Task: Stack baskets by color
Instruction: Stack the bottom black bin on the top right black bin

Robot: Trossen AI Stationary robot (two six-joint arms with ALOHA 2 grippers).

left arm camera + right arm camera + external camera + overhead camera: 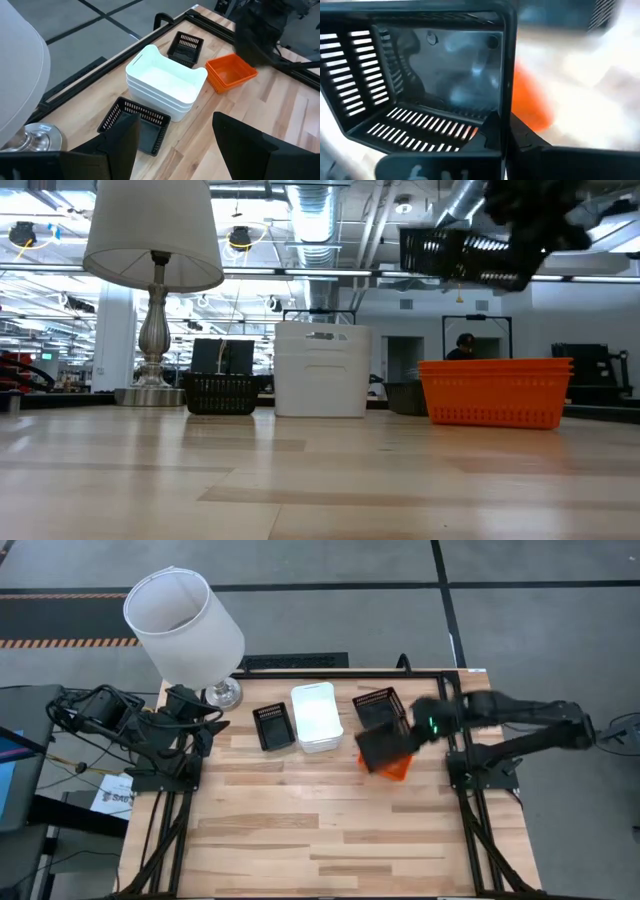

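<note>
My right gripper [415, 728] is shut on a black slotted basket [383, 748] and holds it high over the orange stack of baskets [495, 390]. A white stack [317, 717] stands mid-table at the far side. One black basket [272, 726] rests on its base to the left of the white stack, and another [380, 705] to its right. My left gripper [175, 135] waits open at the far left, near the lamp base, with nothing between its fingers. My right gripper has the black basket by one side wall [506, 115], at the rim. One finger [440, 167] is inside the basket and the other [560, 160] outside. The fingers slant down from the table's right. The basket [465, 255] hangs clear, high above the orange stack.
A lamp with a big white shade [185, 625] and a metal base [225, 693] stands at the far left corner. The near half of the wooden table [330, 840] is bare boards. Black frame rails [475, 830] run along both sides.
</note>
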